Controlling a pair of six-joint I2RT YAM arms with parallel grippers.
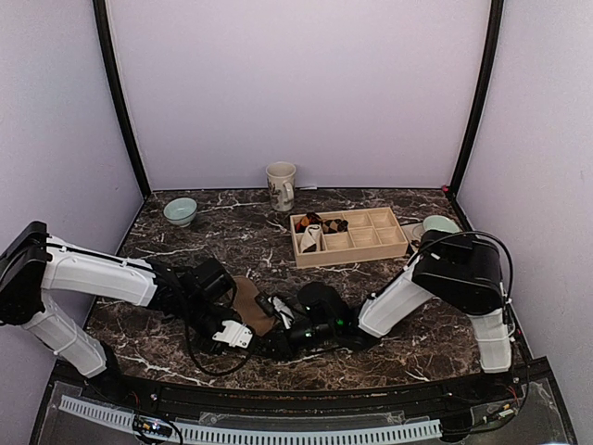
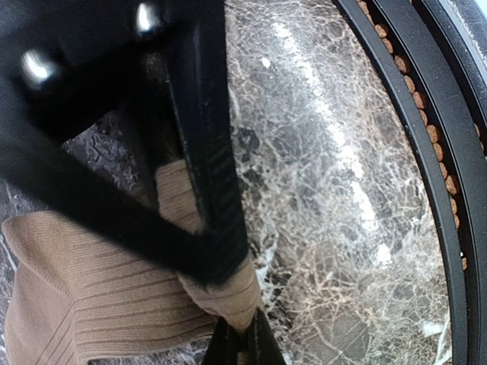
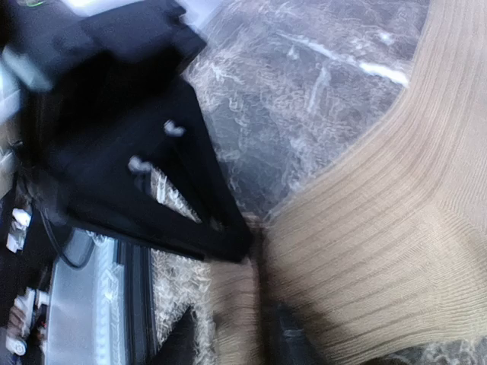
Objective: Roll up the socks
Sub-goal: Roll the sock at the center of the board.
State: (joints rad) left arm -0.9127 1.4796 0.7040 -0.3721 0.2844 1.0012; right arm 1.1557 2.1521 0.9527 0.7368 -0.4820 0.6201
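The plain tan sock [image 1: 248,298] lies flat on the marble table near the front, between both arms. My left gripper [image 1: 241,326] is shut on the sock's near end; in the left wrist view its fingertips [image 2: 237,344] pinch a bunched tip of the ribbed tan sock [image 2: 91,304]. My right gripper [image 1: 275,317] meets it from the right and is partly open around a fold of the same sock [image 3: 365,251], its own gripper [image 3: 236,342] straddling the fabric. A small dark bundle with light checks [image 1: 332,224] sits in the tray; it looks like the argyle sock.
A wooden compartment tray [image 1: 371,250] stands at mid-right, with a white rolled sock [image 1: 310,238] and a dark reddish bundle [image 1: 307,220]. A mug [image 1: 281,185] and a green bowl [image 1: 181,211] stand at the back, another bowl [image 1: 438,224] at right. The table's front rail [image 2: 426,152] is close.
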